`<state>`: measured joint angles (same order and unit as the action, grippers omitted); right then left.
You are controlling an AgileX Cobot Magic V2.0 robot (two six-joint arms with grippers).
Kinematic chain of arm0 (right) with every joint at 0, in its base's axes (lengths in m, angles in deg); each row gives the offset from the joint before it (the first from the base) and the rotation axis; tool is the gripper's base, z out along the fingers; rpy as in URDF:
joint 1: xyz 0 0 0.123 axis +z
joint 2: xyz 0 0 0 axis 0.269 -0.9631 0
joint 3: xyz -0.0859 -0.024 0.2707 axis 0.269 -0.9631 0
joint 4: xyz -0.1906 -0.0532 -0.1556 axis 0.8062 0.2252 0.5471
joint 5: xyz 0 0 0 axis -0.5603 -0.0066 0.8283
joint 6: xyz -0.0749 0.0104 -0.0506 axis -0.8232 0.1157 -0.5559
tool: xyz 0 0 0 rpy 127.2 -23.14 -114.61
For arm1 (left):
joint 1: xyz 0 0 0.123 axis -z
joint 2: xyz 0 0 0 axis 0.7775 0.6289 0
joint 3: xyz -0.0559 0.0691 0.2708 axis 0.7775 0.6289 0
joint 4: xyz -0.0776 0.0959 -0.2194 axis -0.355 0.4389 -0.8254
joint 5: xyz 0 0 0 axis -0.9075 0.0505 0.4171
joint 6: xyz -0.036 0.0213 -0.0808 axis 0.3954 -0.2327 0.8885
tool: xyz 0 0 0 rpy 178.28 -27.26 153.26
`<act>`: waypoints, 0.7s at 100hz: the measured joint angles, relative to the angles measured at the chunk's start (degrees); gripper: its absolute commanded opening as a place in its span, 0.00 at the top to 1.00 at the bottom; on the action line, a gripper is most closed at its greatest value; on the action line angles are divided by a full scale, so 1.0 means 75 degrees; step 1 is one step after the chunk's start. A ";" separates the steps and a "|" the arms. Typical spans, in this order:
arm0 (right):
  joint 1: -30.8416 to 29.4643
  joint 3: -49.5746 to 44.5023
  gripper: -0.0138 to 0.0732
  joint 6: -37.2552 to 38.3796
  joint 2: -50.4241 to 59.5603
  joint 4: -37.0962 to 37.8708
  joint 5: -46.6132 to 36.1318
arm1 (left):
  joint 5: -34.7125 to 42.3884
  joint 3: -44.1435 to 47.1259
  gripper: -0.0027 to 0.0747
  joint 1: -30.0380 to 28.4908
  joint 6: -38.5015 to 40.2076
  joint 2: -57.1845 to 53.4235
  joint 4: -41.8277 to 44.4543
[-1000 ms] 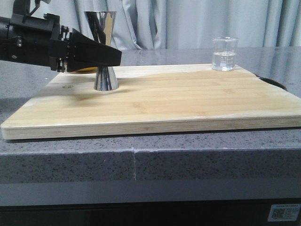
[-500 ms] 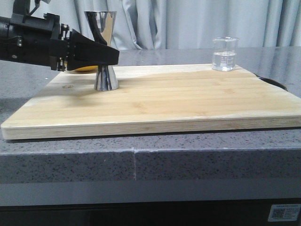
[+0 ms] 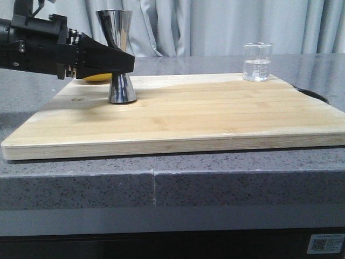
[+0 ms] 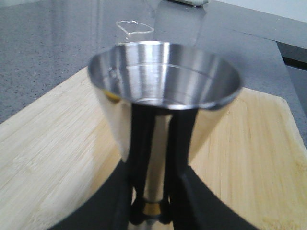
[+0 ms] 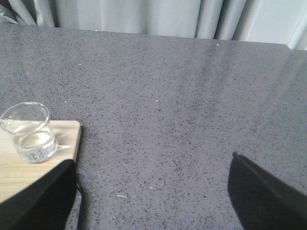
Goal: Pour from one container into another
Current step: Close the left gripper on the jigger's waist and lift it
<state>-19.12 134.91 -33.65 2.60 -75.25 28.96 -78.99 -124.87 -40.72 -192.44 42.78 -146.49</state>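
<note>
**Left hand at jigger waist, beaker alone at far corner**

Left hand (image 3: 121, 63) reaches in from the left over the wooden board (image 3: 178, 116), fingers on either side of the jigger (image 3: 118, 54) at its narrow waist. Wrist view: the two black fingers (image 4: 178, 158) run up close along the jigger (image 4: 165, 86) stem beside the gold band, nearly closed on it; firm contact can't be told. Jigger stands upright on the board near its back left part, base on the wood. Something yellow (image 3: 97, 78) shows just behind the hand, mostly hidden.

Beaker (image 3: 257, 61) sits upright at the board's back right corner, well apart from the jigger, clear liquid in its lower part. Right wrist view: beaker (image 5: 29, 132) at the board edge, right hand (image 5: 153, 191) spread wide, holding nothing, over the grey counter (image 5: 182, 96) beside the board. Right hand not seen in front view.
</note>
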 measured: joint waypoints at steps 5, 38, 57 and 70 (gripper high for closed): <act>0.0000 0.0000 0.17 0.0000 0.0000 0.0000 0.0000 | 0.0000 0.0000 0.91 0.0000 0.0000 0.0000 0.0000; 0.0000 -0.0281 0.18 0.0000 0.0000 0.0000 -0.0566 | 0.0000 0.0000 0.99 0.0078 0.0000 0.0000 -0.0017; 0.0000 -0.1140 0.23 0.0000 0.0000 0.0018 -0.1840 | 0.0018 -0.0103 0.99 0.0288 0.0000 0.0000 -0.0014; 0.0020 -0.1833 0.23 0.0078 0.0000 0.0044 -0.3077 | 0.0018 -0.0302 0.99 0.0421 0.0000 0.0000 -0.0014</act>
<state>-18.97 121.16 -33.07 2.60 -74.92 5.89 -78.85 -127.14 -37.56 -192.44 42.78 -146.59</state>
